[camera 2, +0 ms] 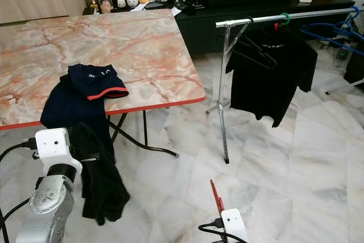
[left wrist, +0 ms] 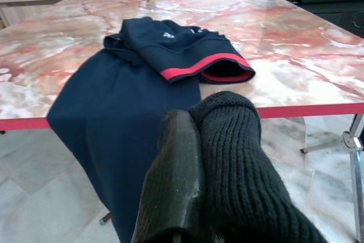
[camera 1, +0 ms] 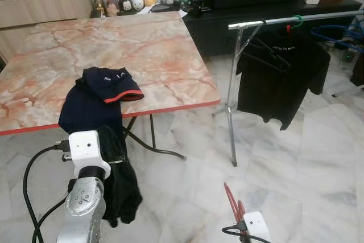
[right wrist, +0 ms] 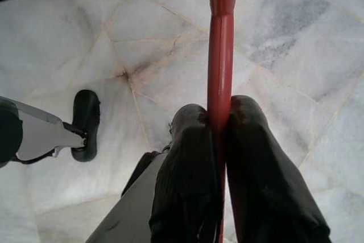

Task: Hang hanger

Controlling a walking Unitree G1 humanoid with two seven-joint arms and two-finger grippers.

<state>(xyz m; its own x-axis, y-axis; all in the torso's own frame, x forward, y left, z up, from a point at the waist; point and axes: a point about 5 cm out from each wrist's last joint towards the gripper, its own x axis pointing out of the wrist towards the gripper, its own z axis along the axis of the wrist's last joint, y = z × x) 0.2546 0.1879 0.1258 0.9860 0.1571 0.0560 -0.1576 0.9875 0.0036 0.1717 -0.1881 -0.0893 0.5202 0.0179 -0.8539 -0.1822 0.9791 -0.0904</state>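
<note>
My right gripper (right wrist: 220, 119) is shut on a red hanger (right wrist: 222, 38), held low over the marble floor; the hanger's red arm (camera 1: 232, 202) rises from that wrist at the bottom of the left eye view. My left gripper (left wrist: 196, 135) is shut on a black knitted garment (camera 1: 122, 189) that hangs down beside the table edge. A navy shirt with red trim (camera 1: 99, 95) lies on the marble table (camera 1: 165, 49) and drapes over its front edge. To the right stands a metal clothes rail (camera 1: 267, 23) carrying a black T-shirt (camera 1: 281, 81) and an empty black hanger (camera 1: 272, 56).
A dark TV cabinet (camera 1: 227, 12) stands behind the rail, with small jars and figures (camera 1: 128, 3) beside it. Blue hangers (camera 1: 335, 32) hang at the far right. Black table legs (camera 1: 152, 140) and the rail's post (camera 1: 232, 129) stand on the floor ahead.
</note>
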